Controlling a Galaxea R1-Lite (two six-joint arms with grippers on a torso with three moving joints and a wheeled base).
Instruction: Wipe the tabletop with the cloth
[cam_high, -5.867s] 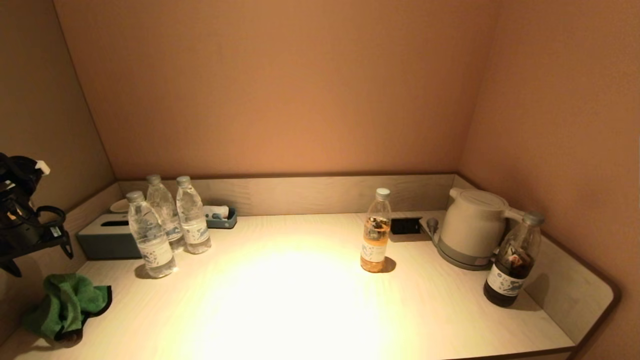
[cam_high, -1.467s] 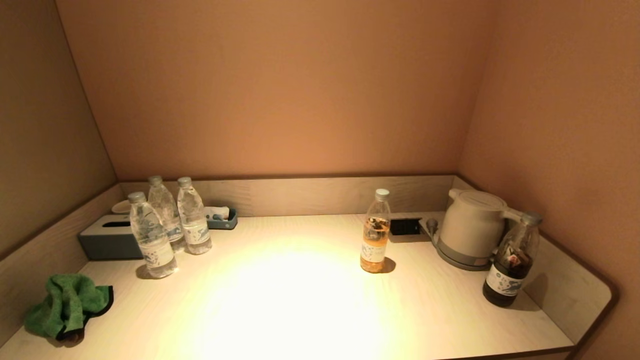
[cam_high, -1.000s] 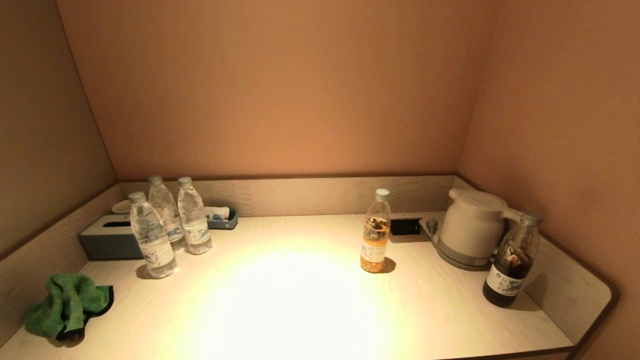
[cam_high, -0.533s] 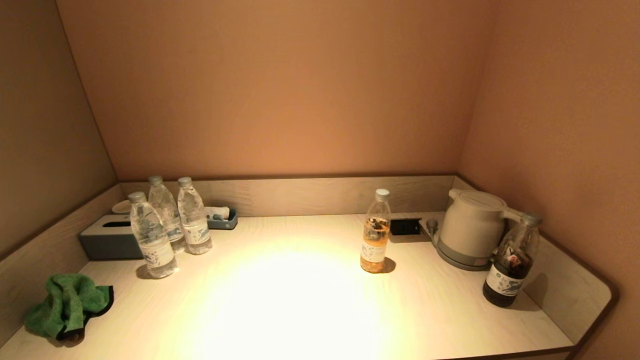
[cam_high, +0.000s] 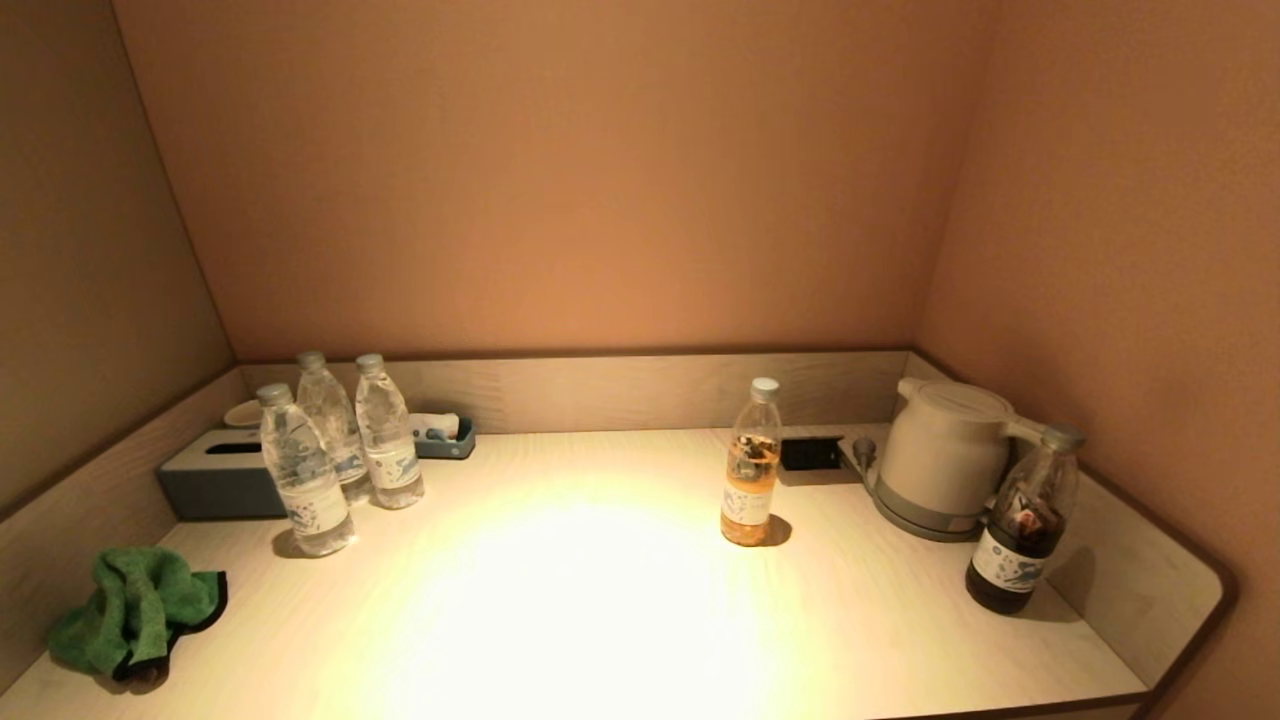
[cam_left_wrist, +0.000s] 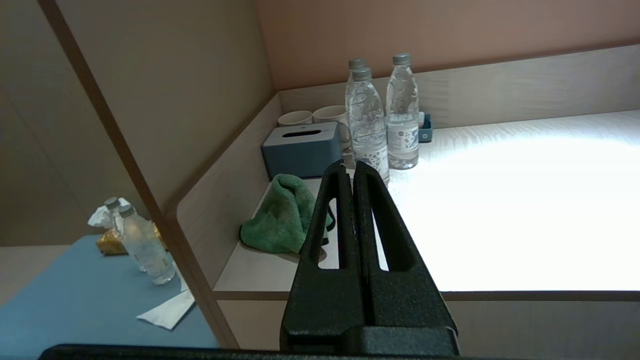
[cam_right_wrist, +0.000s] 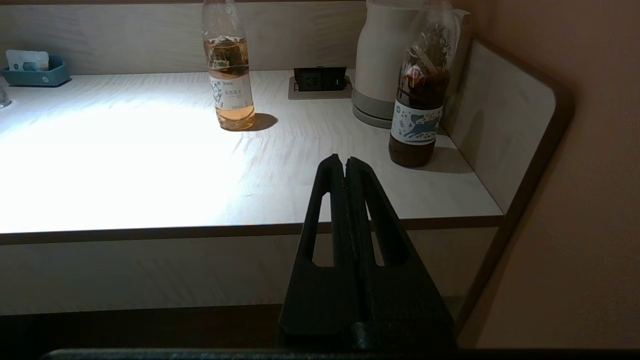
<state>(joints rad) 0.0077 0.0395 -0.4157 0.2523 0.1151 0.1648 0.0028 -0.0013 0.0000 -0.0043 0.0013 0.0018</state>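
Your head camera is looking forward and down from above the tabletop (cam_high: 600, 600), taking in the whole alcove at a distance. Your left wrist camera is sitting low, off the front edge, facing along the closed left gripper (cam_left_wrist: 353, 167) toward the green cloth (cam_left_wrist: 282, 215); both are sharing that corner. Your right wrist camera is peering past the closed right gripper (cam_right_wrist: 345, 162) at the dark tea bottle (cam_right_wrist: 422, 95), also showing in the head view.

cloth (cam_high: 135, 610) front-left on tabletop (cam_high: 600, 600) | kettle (cam_high: 945, 450) back-right
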